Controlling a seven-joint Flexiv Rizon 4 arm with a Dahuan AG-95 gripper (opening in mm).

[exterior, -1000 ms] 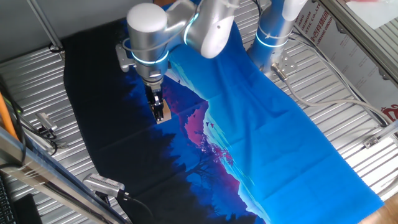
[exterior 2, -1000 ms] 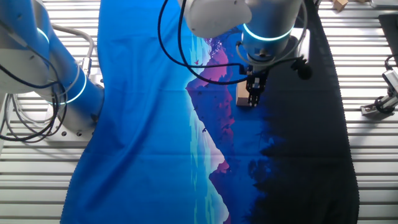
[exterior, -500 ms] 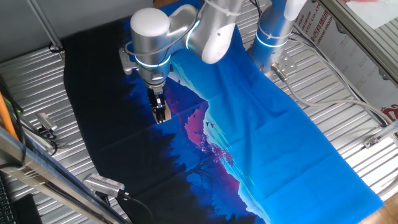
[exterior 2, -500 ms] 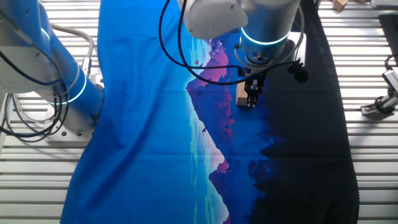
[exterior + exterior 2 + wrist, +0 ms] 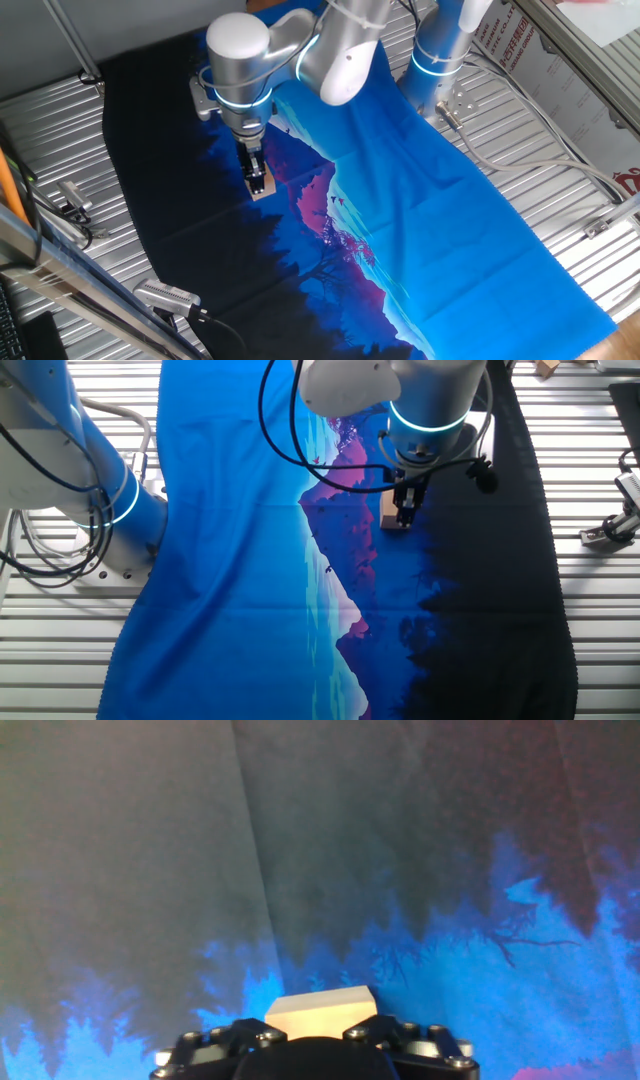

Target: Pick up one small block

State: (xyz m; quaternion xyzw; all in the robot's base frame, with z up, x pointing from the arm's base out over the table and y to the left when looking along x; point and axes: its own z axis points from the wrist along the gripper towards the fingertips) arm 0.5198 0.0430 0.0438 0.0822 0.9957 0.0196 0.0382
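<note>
Hand view: small block (image 5: 321, 1012) at 6 o'clock, tucked at my pincer (image 5: 318, 1045) | fixed views: block on printed cloth (image 5: 430, 200) between my fingertips | grip: cannot tell if clamped | step: grasping | next: confirm squeeze, lift straight up

Robotics lab. Ribbed metal table (image 5: 560, 215) under printed landscape cloth (image 5: 420, 210); second arm's base (image 5: 110, 510) bolted well aside of jaws; loose cables (image 5: 50, 565); clamp fixtures (image 5: 610, 530) at table edge.
</note>
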